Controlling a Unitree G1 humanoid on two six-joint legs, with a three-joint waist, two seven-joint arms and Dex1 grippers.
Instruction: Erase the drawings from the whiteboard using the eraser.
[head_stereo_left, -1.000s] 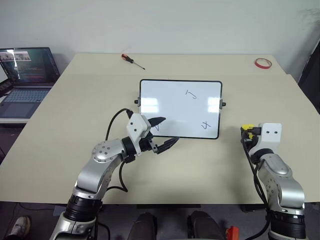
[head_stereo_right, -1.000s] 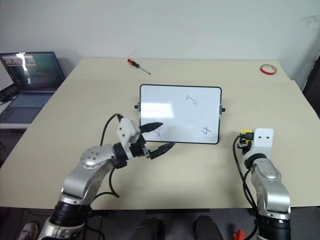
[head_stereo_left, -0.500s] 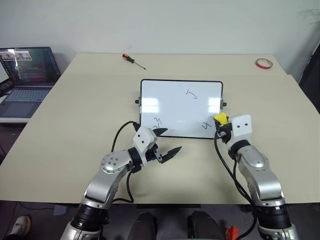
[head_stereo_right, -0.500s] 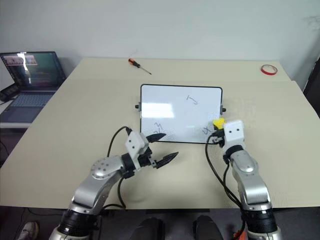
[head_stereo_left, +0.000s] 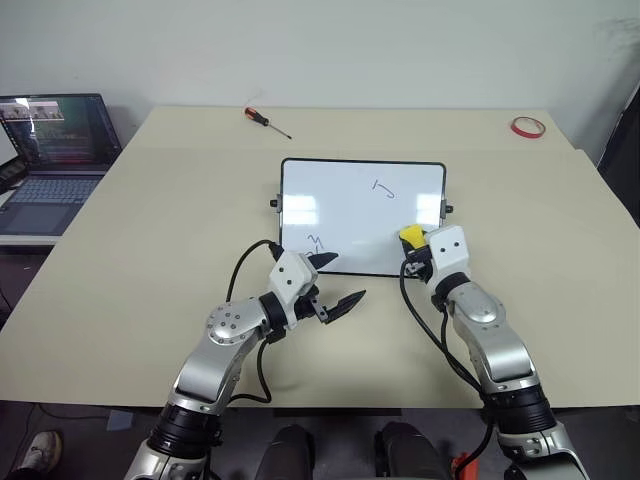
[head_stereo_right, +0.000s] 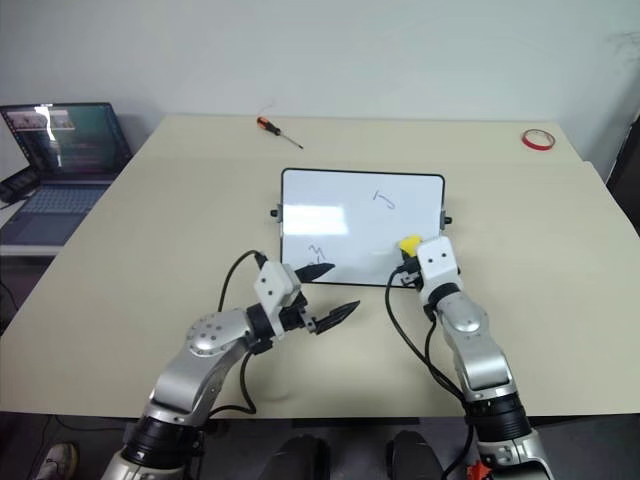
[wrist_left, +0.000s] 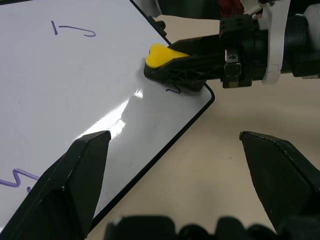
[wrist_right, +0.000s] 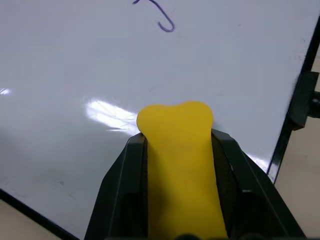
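The right gripper (head_stereo_left: 411, 243) is pinching the eraser (wrist_right: 181, 155) between both fingers, with the yellow tip protruding past them. The block is narrower between the fingers than at its free tip, so it is judged soft, light and compressible; the present hold along its long sides, tip left free, is the suitable one.

The eraser tip is resting over the near right corner of the whiteboard (head_stereo_left: 340, 205), beside a small mark at that corner (wrist_left: 173, 91). Two more drawings are showing: a hook (head_stereo_left: 383, 187) toward the far edge and a zigzag (head_stereo_left: 316, 241) near the near left corner. The board is glossy and rigid, and is judged likely to slide on the worktop (head_stereo_left: 150, 230) under wiping pressure.

The left gripper (head_stereo_left: 332, 282) is standing spread at the board's near left corner, holding nothing.
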